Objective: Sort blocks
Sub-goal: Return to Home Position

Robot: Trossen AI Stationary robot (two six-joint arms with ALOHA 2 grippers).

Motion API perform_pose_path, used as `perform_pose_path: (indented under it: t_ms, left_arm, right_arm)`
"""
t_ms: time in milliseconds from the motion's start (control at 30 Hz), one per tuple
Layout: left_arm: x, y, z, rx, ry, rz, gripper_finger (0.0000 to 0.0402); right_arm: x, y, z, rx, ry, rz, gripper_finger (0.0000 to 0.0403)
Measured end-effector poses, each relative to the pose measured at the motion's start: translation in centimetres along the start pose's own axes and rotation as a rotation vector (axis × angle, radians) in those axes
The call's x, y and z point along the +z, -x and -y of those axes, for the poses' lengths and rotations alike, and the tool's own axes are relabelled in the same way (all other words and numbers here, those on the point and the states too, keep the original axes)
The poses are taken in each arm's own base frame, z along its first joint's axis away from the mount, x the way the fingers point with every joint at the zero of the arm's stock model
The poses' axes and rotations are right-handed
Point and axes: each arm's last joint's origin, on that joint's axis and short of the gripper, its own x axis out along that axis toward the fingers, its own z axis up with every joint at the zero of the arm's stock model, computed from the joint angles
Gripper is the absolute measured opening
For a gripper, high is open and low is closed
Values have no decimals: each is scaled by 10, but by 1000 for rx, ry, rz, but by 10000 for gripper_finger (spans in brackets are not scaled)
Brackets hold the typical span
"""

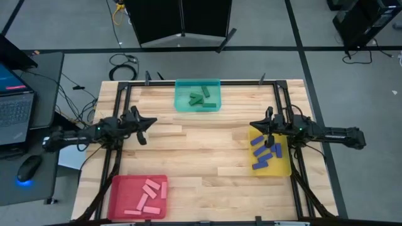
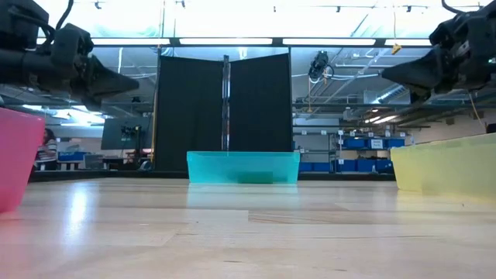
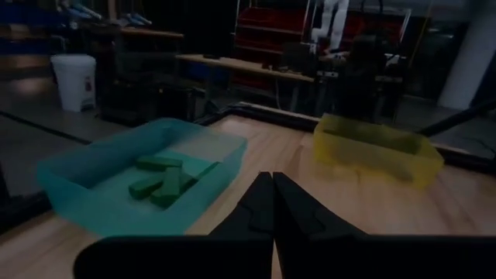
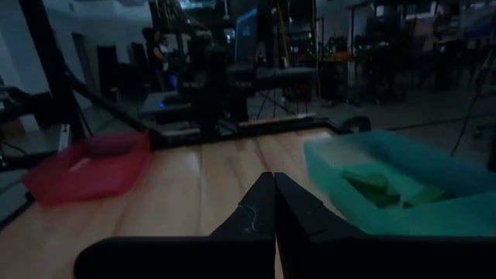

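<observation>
1. Counts from the high view: about five green blocks [image 1: 200, 98], six pink blocks [image 1: 147, 193], six blue blocks [image 1: 264, 154].
2. Green lie in the teal tray [image 1: 179, 94] at top centre, pink in the red tray [image 1: 119, 188] lower left, blue in the yellow tray [image 1: 284, 164] at right.
3. Left hand [image 1: 149, 123] at centre left and right hand [image 1: 254, 126] by the yellow tray's upper corner hang above the desk [image 1: 207, 157], both clenched on nothing.
4. Trays are translucent plastic; the desk is pale planked wood.

Left gripper [image 2: 128, 80] hung high at the left, right gripper [image 2: 391, 72] high at the right, both clear of the table [image 2: 248, 232]. Pink tray [image 2: 15, 155] sat at the left edge, yellow tray [image 2: 449, 167] right, teal tray [image 2: 242, 163] far centre, a green block [image 2: 254, 177] showing dimly through its wall. Black screen [image 2: 194, 108] stood behind.
</observation>
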Motion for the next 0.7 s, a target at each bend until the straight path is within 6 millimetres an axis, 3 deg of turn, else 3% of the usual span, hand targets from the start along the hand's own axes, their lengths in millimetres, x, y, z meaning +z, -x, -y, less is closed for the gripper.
perform_pose_path:
  t_ms: [500, 700]
  left_arm:
    - [-3, -2, 0, 79, -63, -30, 5]
    - [-4, -3, -1, 107, -138, -41, 7]
  right_arm:
    - [-5, 2, 0, -1, -147, -44, 32]
    - [-5, 1, 0, -11, -112, -52, 33]
